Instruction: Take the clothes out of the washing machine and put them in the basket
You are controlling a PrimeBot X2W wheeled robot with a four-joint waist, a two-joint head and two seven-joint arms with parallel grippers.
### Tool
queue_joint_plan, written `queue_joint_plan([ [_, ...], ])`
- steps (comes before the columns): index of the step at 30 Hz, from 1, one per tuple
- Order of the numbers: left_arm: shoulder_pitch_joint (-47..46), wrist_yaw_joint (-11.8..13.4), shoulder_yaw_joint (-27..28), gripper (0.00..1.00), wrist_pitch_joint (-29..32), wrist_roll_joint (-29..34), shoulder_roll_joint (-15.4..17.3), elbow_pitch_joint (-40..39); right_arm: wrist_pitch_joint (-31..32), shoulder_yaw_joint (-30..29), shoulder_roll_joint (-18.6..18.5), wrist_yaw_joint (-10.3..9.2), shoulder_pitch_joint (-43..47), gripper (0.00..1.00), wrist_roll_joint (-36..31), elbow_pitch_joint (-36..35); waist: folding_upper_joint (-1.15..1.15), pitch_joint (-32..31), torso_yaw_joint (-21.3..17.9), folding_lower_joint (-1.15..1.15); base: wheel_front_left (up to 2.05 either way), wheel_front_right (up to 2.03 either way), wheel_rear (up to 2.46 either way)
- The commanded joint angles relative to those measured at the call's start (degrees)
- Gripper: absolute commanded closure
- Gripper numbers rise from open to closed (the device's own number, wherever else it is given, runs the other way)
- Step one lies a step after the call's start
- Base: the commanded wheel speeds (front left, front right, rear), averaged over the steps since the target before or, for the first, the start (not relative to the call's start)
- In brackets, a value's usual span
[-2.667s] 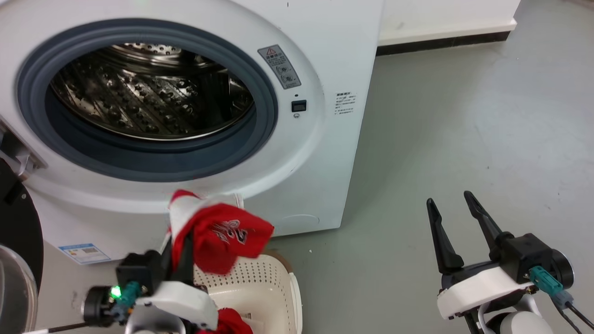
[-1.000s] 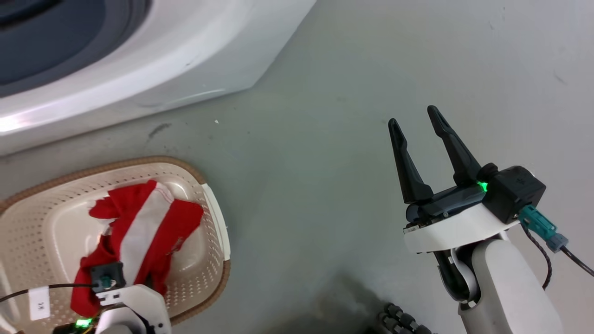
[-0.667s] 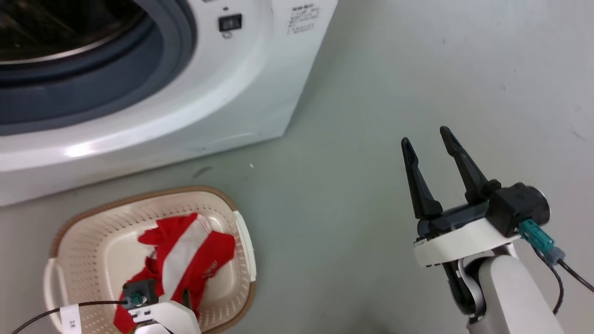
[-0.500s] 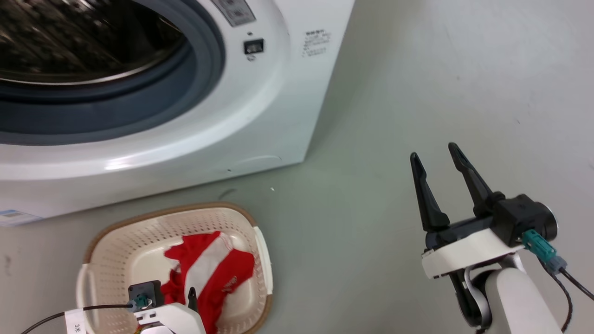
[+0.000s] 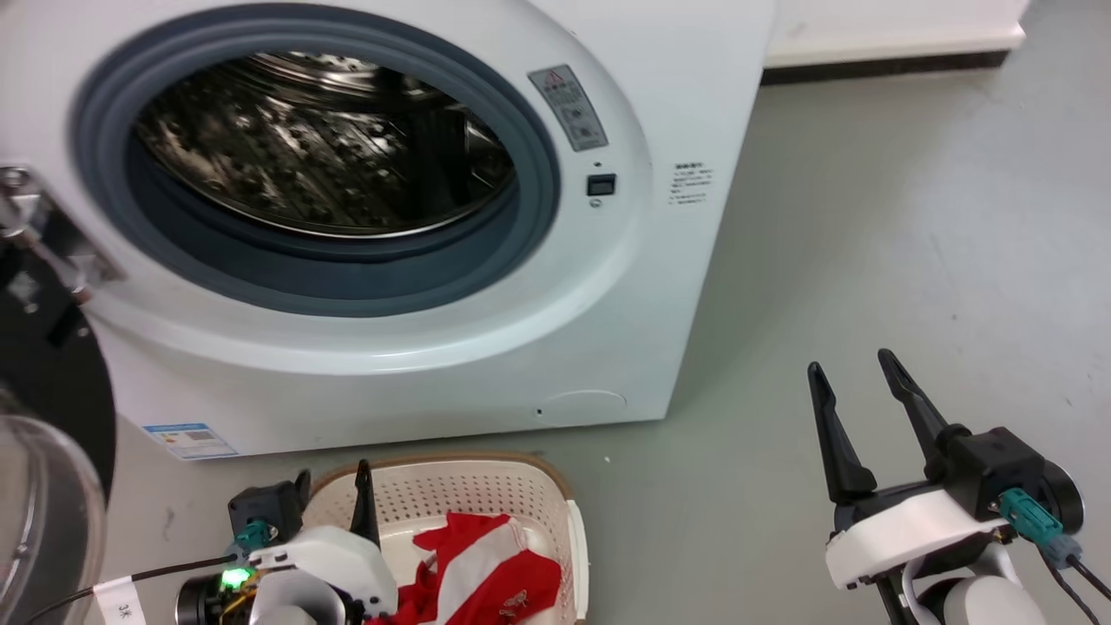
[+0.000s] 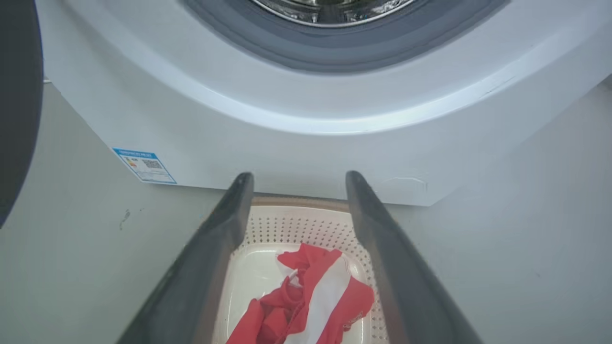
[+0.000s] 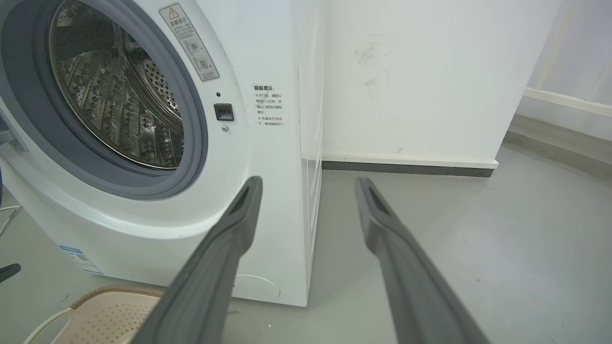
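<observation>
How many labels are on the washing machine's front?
3: a grey warning label right of the door ring, small printed text near the right edge, a blue sticker at the bottom left. The open door may hide more.

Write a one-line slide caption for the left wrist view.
Open left gripper pointing at the basket of red clothes by the washing machine.

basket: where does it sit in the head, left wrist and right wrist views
Head view: the basket at the bottom edge, left of centre, below the washing machine.
Left wrist view: basket bottom centre, framed by the left gripper.
Right wrist view: basket bottom left corner, partly cut off.
Shared landmark: the blue label low on the machine's front, up and left of the basket.
</observation>
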Motion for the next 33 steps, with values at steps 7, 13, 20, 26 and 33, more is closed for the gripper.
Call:
queue_joint_plan([
  [7, 2.6, -0.5, 1.4, 0.0, -0.1, 5.1, -0.5, -12.2, 1.6, -1.1, 0.1, -0.05, 3.2, 0.0, -1.1, -1.0, 0.0, -5.0, 4.1, 0.02, 0.0, 0.0, 0.0],
  [13, 5.2, -0.9, 1.4, 0.0, -0.1, 8.5, -0.8, -22.2, 2.1, -2.5, 0.1, -0.05, 5.1, 0.0, -1.4, -1.0, 0.0, -7.5, 4.6, 0.02, 0.0, 0.0, 0.0],
  [20, 8.3, -1.1, 0.9, 0.0, -0.1, 11.2, -0.3, -29.0, 2.5, -4.0, 0.1, -0.05, 6.8, 0.0, -1.5, -1.4, 0.0, -9.1, 4.7, 0.02, 0.0, 0.0, 0.0],
  [26, 11.3, -0.8, 0.4, 0.0, -0.1, 12.8, 0.7, -32.2, 2.6, -4.6, 0.1, -0.05, 7.7, 0.0, -1.3, -1.1, 0.0, -10.0, 4.8, 0.02, 0.0, 0.0, 0.0],
  [33, 13.5, -0.2, 0.1, 0.0, 0.0, 12.9, 1.0, -33.0, 2.8, -4.6, 0.1, -0.06, 7.7, 0.0, -1.4, -1.4, 0.0, -9.7, 5.3, 0.02, 0.0, 0.0, 0.0],
])
